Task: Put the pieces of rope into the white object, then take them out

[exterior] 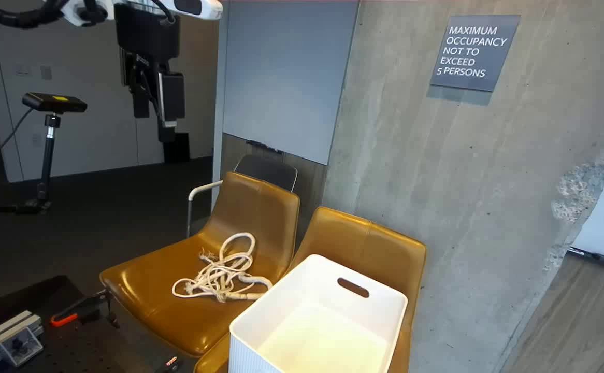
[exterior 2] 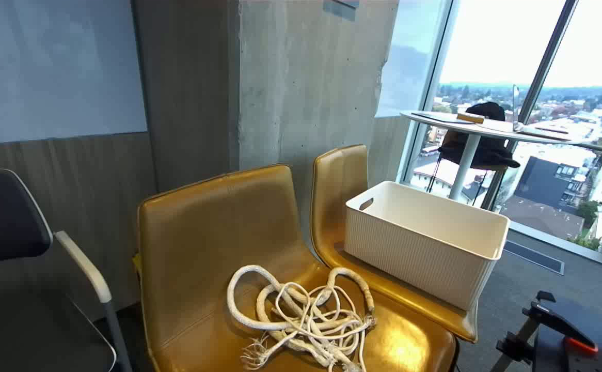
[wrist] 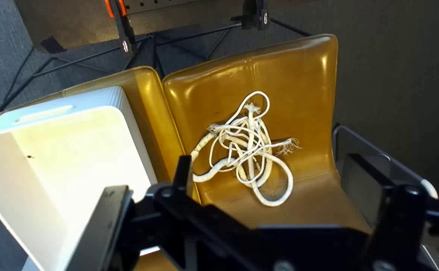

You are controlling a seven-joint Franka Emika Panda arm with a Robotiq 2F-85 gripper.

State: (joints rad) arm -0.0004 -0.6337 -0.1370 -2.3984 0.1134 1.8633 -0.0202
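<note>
Tangled pieces of white rope lie in a heap on the seat of a tan leather chair, in both exterior views (exterior: 223,277) (exterior 2: 309,325) and in the wrist view (wrist: 250,150). Some ends are frayed. The white object is a ribbed box with handle holes, on a second tan chair beside it, in both exterior views (exterior: 322,285) (exterior 2: 409,258) and in the wrist view (wrist: 138,145). I see no rope inside it. My gripper (exterior: 153,124) is high above the chairs, apart from rope and box. In the wrist view its fingers (wrist: 276,169) are wide apart with nothing between them.
The rope's chair (exterior: 152,295) and the box's chair (exterior: 369,235) stand side by side before a concrete pillar (exterior: 436,197). A dark chair with an armrest (exterior 2: 86,263) stands beside them. A black table (wrist: 189,22) with clamps and a camera on a stand (exterior: 53,102) are near.
</note>
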